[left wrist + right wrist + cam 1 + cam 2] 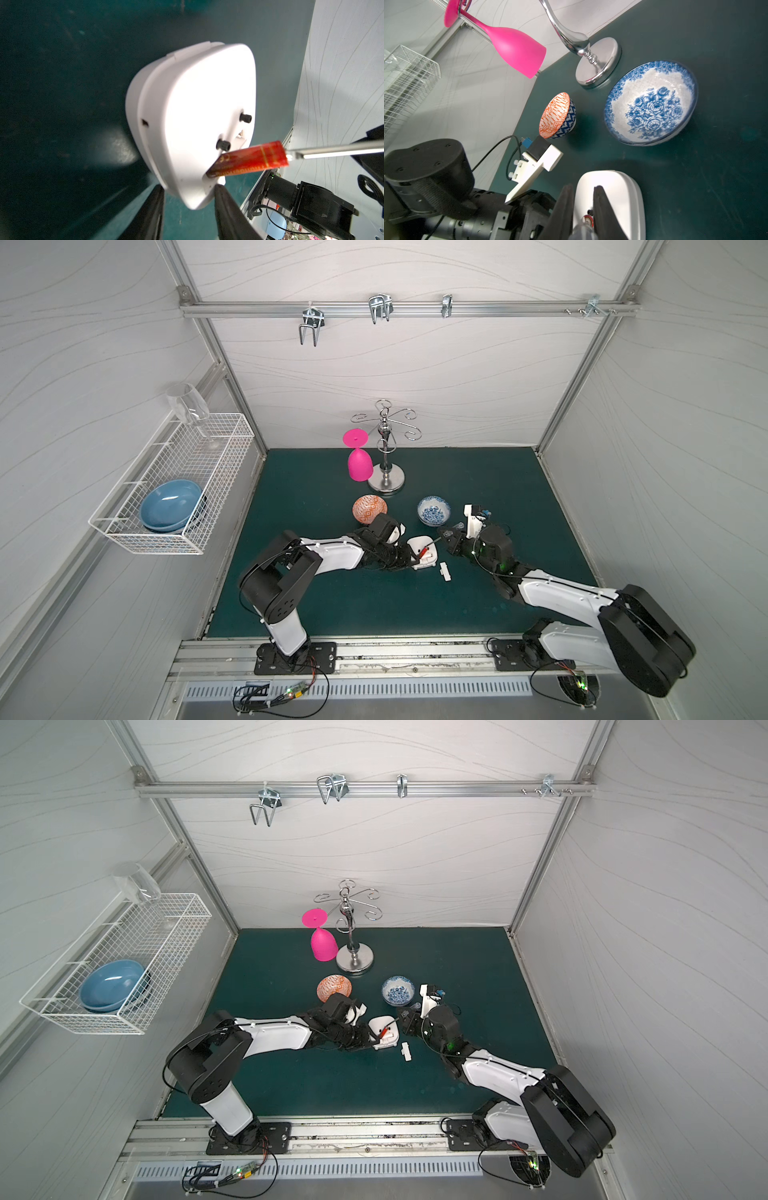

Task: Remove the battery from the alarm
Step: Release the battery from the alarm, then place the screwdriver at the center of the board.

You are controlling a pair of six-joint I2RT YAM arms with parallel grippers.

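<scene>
Nearest the left wrist lens, two dark fingers of the left gripper are seen clamped on one edge of the alarm, whose plain white back is shown. The battery is tilted out of its slot in that back. One end is sunk in the opening and the other is touched by the metal shaft of the screwdriver. The screwdriver's clear handle is pinched between the closed fingers of the right gripper.

A small white cover is laid on the dark green mat, just beside the alarm. Behind it, an orange bowl and a blue floral bowl are set apart, and a pink glass is hung upside down on a chrome stand. The mat is enclosed by pale panelled walls. A hook rail is fixed to the back wall and a wire basket to the side.

The clock face is turned away. The battery's inner end is hidden in the slot. The handle is blurred and cut off in the right wrist view. Whether the alarm rests on the mat cannot be told.
</scene>
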